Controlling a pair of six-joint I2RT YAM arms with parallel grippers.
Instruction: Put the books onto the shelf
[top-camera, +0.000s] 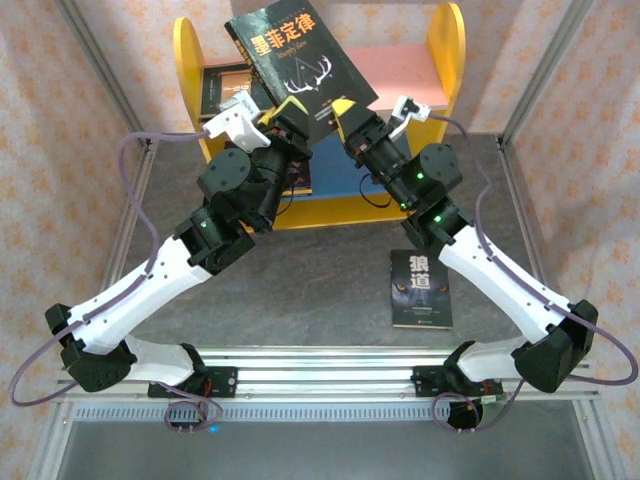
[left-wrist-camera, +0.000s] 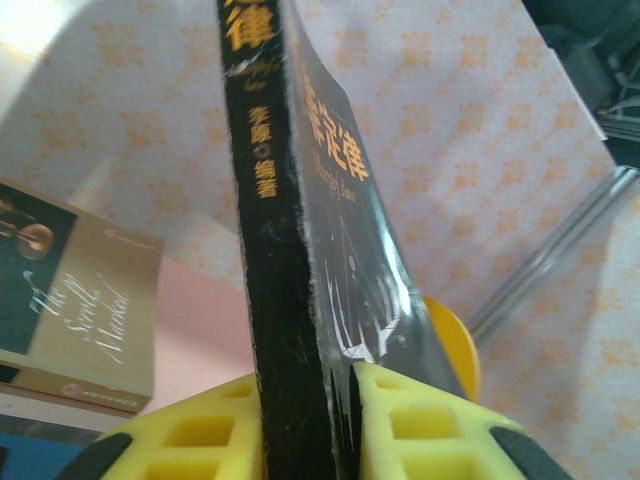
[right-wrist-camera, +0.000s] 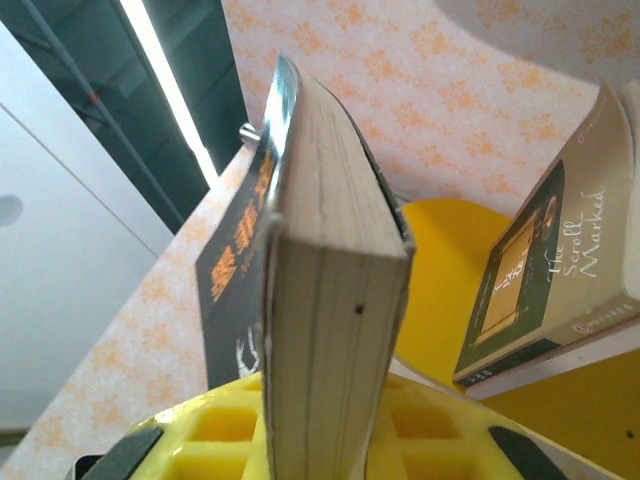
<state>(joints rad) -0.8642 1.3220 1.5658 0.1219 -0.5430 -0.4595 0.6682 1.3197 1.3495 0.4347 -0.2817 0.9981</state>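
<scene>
**Status: black book held by both pincers above the shelf**

1. Left pincer (top-camera: 288, 112): clenched on the black book (top-camera: 295, 55) at its lower left corner. In the left wrist view the yellow pads (left-wrist-camera: 420, 435) press on both sides, with the spine facing the camera.

2. Right pincer (top-camera: 347, 115): clenched on the same book at its lower right corner. In the right wrist view the page edge stands between the yellow pads (right-wrist-camera: 215, 435).

3. Black book: raised clear of the counter (top-camera: 320, 280), front cover facing up toward the top camera and tilted, with yellow Chinese characters legible. It hangs over the shelf (top-camera: 447, 50), between the two yellow round-topped side panels and above the pink upper board.

4. Brown-covered book (top-camera: 222, 88): lies flat on the upper board near the left side panel, cover up.

5. Dark book (top-camera: 420, 290): lies flat on the counter, cover up, in front of the shelf and just beside the right arm.
</scene>
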